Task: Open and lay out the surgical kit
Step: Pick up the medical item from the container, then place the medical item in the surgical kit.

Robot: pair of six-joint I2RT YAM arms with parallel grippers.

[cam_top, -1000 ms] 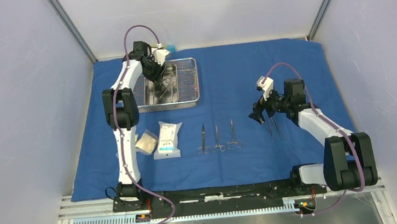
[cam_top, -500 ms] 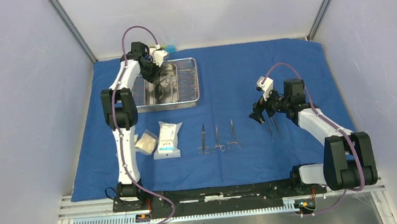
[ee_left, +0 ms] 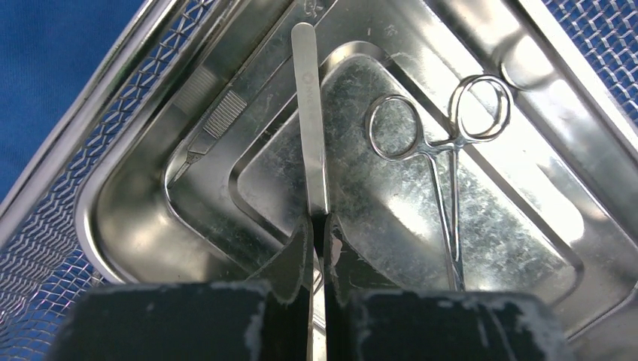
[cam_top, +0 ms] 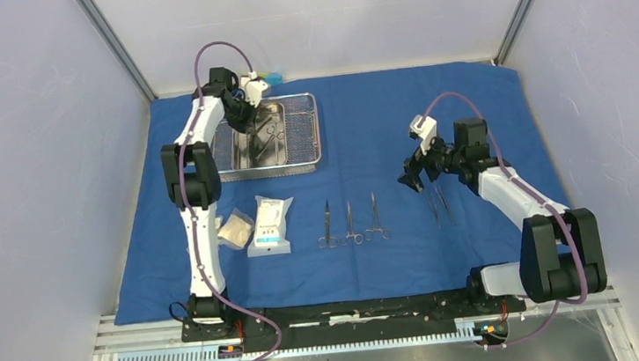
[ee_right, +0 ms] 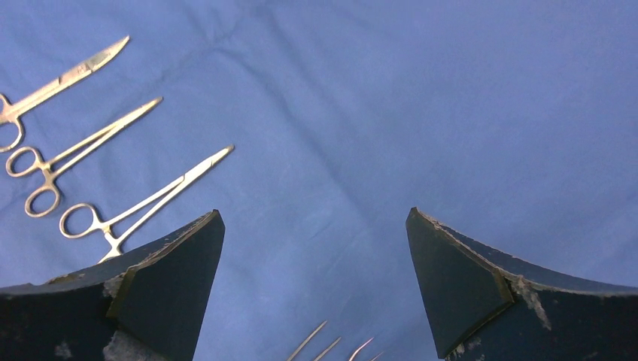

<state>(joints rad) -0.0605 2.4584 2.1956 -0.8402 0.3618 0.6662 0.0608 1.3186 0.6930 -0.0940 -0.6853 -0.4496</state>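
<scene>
The blue cloth wrap (cam_top: 380,113) lies spread out. At its back left the wire-mesh basket (cam_top: 312,132) holds the smaller steel pan (ee_left: 128,218). Inside the pan, my left gripper (ee_left: 320,226) is shut on a flat steel tweezer-like instrument (ee_left: 310,113). A ring-handled instrument (ee_left: 444,143) and a ribbed handle (ee_left: 214,124) lie beside it. Three scissor-like instruments (cam_top: 351,222) lie in a row at the front centre, with two slim ones (cam_top: 440,207) to their right. My right gripper (cam_top: 413,182) hangs open just above those two, holding nothing.
Two packets (cam_top: 269,225) (cam_top: 235,230) lie on the cloth left of the instrument row. A small blue block (cam_top: 274,78) sits behind the basket. Grey walls enclose the table on three sides. Bare blue cloth (ee_right: 451,113) stretches ahead of the right gripper.
My left gripper's jaws have closed on the flat steel instrument in the pan. The right arm has shifted slightly back from the two slim instruments, its jaws still wide.
</scene>
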